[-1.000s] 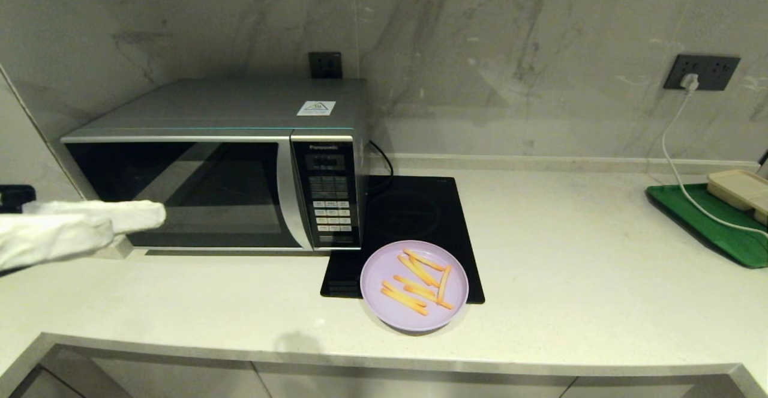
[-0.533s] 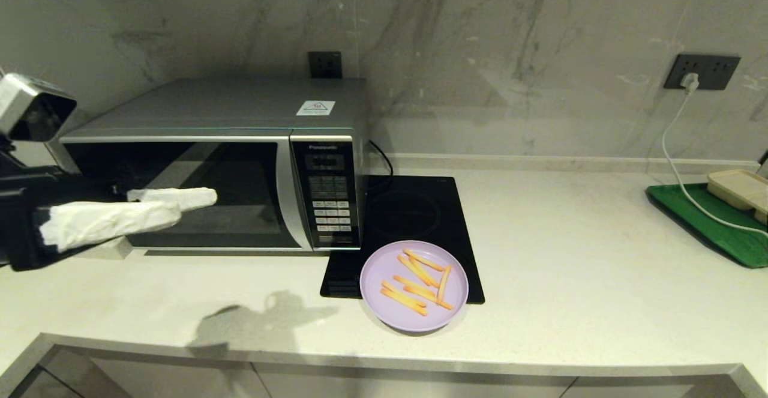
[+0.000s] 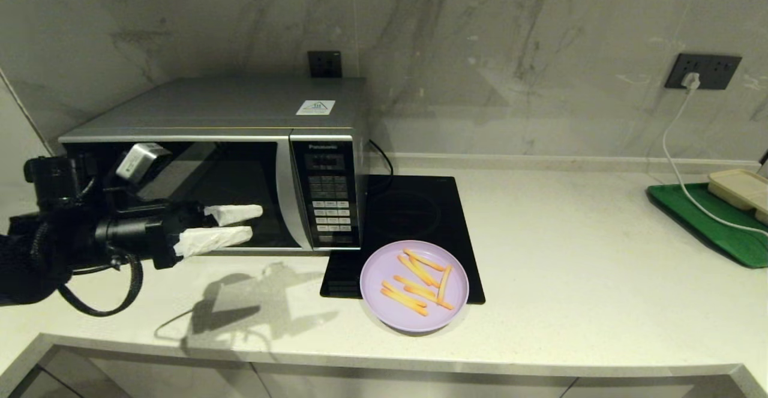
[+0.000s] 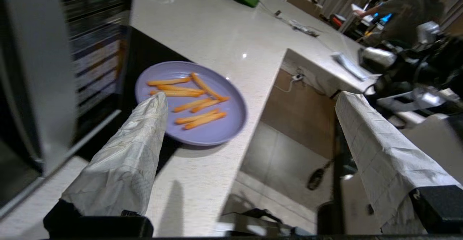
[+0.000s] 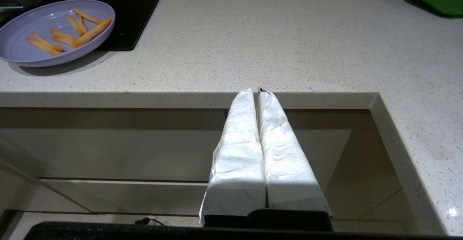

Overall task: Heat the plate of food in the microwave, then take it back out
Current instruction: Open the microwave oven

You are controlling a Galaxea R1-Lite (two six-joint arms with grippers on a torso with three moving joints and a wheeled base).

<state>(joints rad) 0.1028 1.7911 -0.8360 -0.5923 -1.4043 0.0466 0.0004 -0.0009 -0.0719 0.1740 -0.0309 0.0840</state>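
Left tool (image 3: pixel 249 225): fingers spread, empty, hovering before the microwave (image 3: pixel 222 167) door, seemingly short of its handle (image 3: pixel 292 197). Right tool (image 5: pixel 257 91): fingers together, empty, parked below the counter (image 5: pixel 275 44) edge. Plate of food (image 3: pixel 414 285): on counter, overlapping induction cooktop (image 3: pixel 414 218).

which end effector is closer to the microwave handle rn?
Left. The left end effector is open in front of the microwave door, just short of the handle. The right end effector is shut, parked below the counter edge, off the worktop.
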